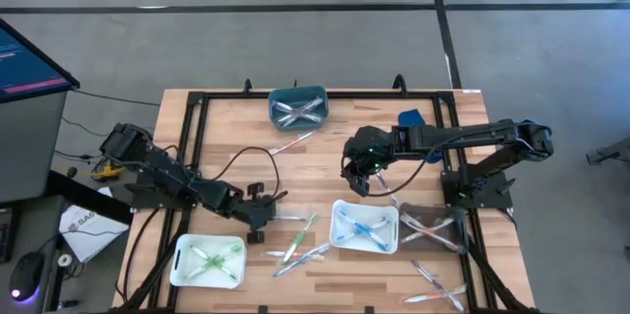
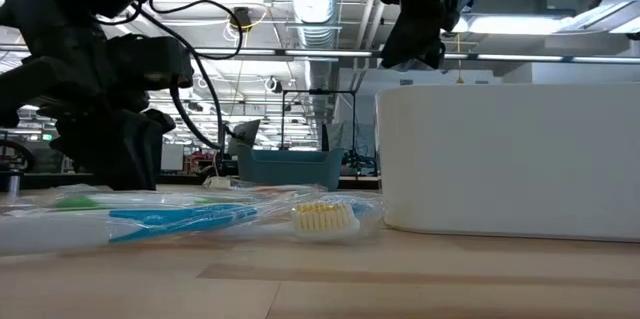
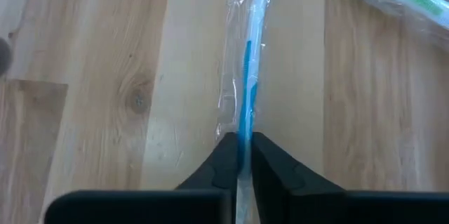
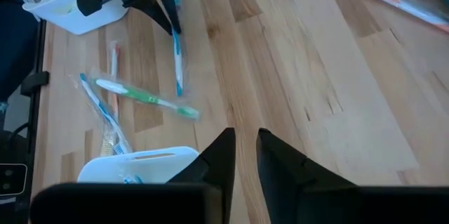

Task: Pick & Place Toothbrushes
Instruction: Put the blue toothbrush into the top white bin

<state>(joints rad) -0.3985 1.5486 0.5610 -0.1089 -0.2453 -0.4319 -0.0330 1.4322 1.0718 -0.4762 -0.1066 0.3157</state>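
With the left gripper (image 3: 240, 155) clamped on the wrapped blue toothbrush (image 3: 247, 76), we lift next toward the blue-brush tray (image 1: 340, 238); right gripper (image 4: 243, 155) hovers slightly parted, empty.

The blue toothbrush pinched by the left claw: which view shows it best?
The left wrist view: the wrapped blue toothbrush runs straight out from between the shut fingers of the left claw. The right wrist view shows it smaller, from farther off. The high view gives only a faint sliver by the claw. The low view cannot tell it apart.
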